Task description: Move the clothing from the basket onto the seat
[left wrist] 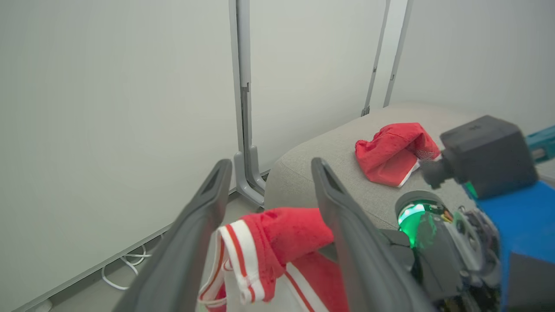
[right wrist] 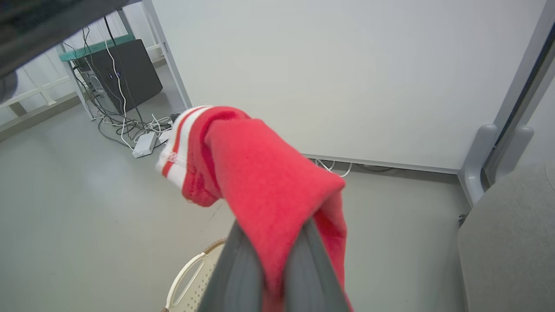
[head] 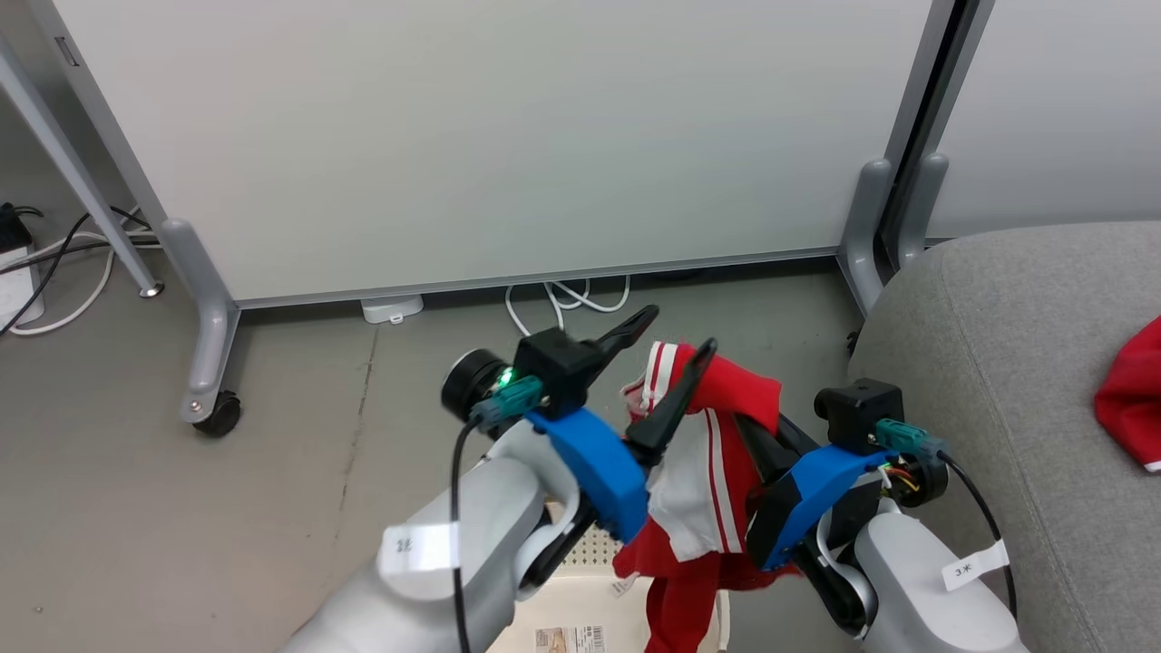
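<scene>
Now mid-transfer: our right gripper point(right wrist: 273, 236) fingers clenched on striped garment point(head: 703, 472) above basket point(head: 580, 603); left gripper point(head: 678, 331) fingers spread, released; plain garment point(left wrist: 390, 151) lies on seat point(head: 998, 345). Next, we reckon: swing right over seat, let go

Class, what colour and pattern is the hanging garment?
Red garment with white stripes and a white panel; head view.

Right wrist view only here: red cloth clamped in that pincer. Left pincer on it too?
Observer: No. The left pincer is open, jaws wide around the striped garment, not pinching.
Operator: Anything on the seat?
Observer: Yes, another red garment lies on the seat.
Operator: Basket emptied?
Observer: The visible bit of the basket bottom shows a barcode sticker; the arms and that garment hide the rest.
</scene>
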Available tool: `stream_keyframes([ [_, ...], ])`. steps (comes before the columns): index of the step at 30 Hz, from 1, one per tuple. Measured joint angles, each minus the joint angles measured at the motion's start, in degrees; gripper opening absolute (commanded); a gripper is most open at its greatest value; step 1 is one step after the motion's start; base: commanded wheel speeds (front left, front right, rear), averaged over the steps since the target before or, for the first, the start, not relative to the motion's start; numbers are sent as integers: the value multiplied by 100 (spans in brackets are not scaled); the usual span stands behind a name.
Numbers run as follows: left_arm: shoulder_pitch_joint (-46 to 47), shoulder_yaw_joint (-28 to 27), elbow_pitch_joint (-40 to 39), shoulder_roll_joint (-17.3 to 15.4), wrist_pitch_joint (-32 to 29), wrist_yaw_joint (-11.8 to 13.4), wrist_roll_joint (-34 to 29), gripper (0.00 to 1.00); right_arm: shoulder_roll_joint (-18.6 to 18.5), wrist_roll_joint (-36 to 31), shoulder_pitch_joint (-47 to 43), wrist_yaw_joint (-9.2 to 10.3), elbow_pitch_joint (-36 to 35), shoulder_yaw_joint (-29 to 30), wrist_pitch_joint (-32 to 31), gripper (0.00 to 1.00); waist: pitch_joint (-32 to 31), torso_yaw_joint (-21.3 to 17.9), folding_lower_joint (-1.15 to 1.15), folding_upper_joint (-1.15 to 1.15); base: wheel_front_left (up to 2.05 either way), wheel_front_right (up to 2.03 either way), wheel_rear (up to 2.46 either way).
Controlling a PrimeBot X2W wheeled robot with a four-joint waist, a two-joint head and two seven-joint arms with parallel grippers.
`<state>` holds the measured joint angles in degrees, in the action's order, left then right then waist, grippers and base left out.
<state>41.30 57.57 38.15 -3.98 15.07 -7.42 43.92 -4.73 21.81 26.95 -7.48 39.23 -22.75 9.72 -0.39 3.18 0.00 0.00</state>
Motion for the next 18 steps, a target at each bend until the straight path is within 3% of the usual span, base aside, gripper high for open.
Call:
stream_keyframes([
  [12,-1631,-1425,-1031,-383,-1,0,-1325,100,-47,-109,-92,0,-293,226,-33,0,73,-3,0,0,0,0,0],
  [18,-2242,-1976,-1203,-424,0,0,-1752,100,-67,-154,-194,0,-455,336,-101,0,122,-10,0,0,0,0,0],
])
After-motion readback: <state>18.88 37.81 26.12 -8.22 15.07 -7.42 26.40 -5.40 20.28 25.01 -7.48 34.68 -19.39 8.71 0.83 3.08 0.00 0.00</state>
